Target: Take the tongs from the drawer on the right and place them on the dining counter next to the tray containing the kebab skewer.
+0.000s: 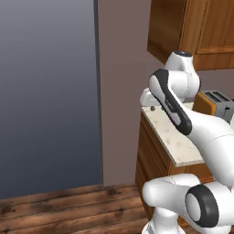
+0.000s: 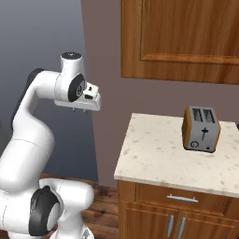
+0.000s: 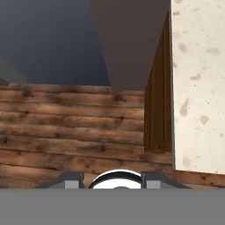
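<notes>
Currently your pincer (image 2: 80, 109) hangs left of the bench (image 2: 154, 154), off the toaster (image 2: 201, 129); can't tell its opening, nothing visibly held.

You're looking at a home kitchen: a speckled stone counter (image 2: 158, 154) carries a toaster (image 2: 201, 129), with wooden wall cupboards (image 2: 182, 39) above, a drawer (image 2: 183, 198) and cabinet doors (image 2: 154, 224) below, and a plank wood floor (image 1: 68, 210) beside them.

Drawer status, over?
Gripper empty, fingers apart, off the counter edge. Drawer shut, handle untouched. Toaster on counter, nothing blocking drawer front.
</notes>
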